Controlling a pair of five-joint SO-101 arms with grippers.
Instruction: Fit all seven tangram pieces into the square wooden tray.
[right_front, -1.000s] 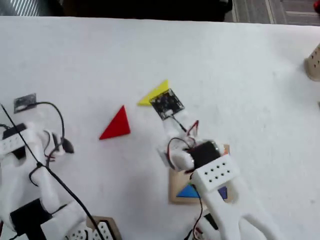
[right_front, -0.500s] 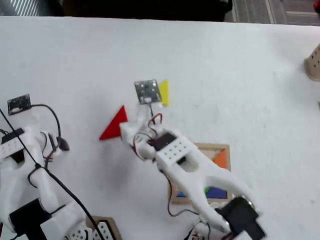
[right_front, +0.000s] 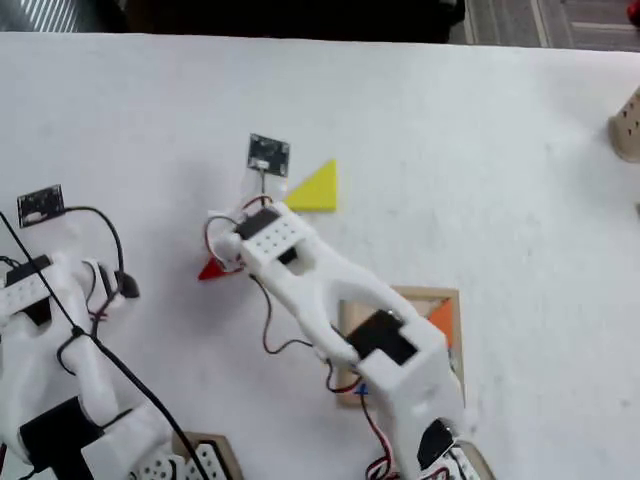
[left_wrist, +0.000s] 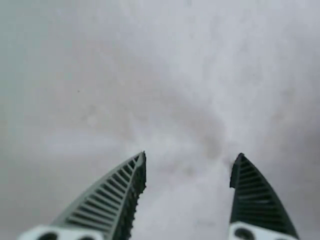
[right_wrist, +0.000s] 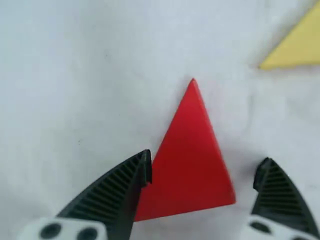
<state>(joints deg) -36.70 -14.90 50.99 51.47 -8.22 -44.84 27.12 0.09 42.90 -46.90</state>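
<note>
A red triangle (right_wrist: 190, 160) lies flat on the white table, and my right gripper (right_wrist: 202, 172) hangs open just above it, one finger on each side of its wide end. From above, the right arm (right_front: 300, 270) covers most of the red triangle (right_front: 209, 269). A yellow triangle (right_front: 315, 188) lies just beyond the arm; its corner (right_wrist: 295, 47) shows at the wrist view's edge. The square wooden tray (right_front: 443, 300) sits under the arm's base with an orange piece (right_front: 441, 318) and a blue piece inside. My left gripper (left_wrist: 187, 175) is open over bare table.
The left arm (right_front: 60, 330) stands folded at the near left edge with black cables looping around it. A small wooden block (right_front: 215, 455) sits by its base. A perforated wooden cone (right_front: 627, 125) stands at the far right edge.
The right arm has swung from over the tray leftward across the table and now stands above the red triangle. The left arm has stayed put.
</note>
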